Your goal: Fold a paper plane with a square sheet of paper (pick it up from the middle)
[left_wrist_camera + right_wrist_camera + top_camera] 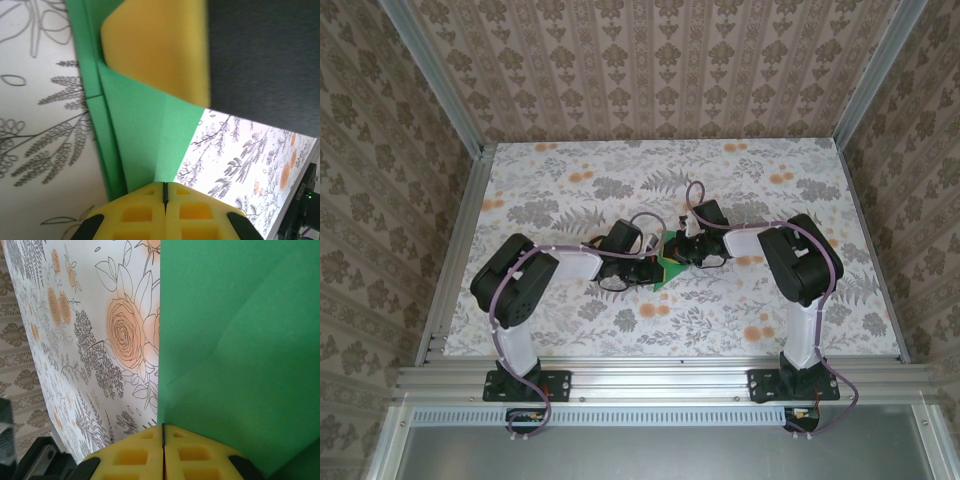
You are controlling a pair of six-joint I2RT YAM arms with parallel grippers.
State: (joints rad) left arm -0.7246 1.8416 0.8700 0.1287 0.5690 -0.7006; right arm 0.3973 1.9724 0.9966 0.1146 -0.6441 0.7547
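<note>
Top view: both arms are reaching in and meeting at mid-frame over the floral table. The sheet of paper is lying just below centre, showing as a small green wedge. The rest of it is sitting under the two wrists. The left gripper is coming at it from the left and the right gripper from the right. Both sets of jaws are too small and too covered here to read.

Left wrist view: the left gripper is sitting at bottom centre. Its yellow fingers are pressing together with only a thin seam between them, pinching the paper's lower tip. The paper is running from upper left down into that seam, with lengthwise creases along its left side. A yellow pad is overlapping the paper at the top. The dark bulk behind it at upper right is blurring out, so I can't tell which part it is. At lower right a dark part is showing a green light and pale lettering too small to read.

Right wrist view: the right gripper is at bottom centre, fingers closed, with the paper's left edge running straight into the seam, so it is gripping the sheet. The paper is filling the right half, getting cut off by the top and right edges, with a soft wrinkle crossing it. The table with its rose print is showing on the left. The lower left corner is blurring into dark and grey shapes.
</note>
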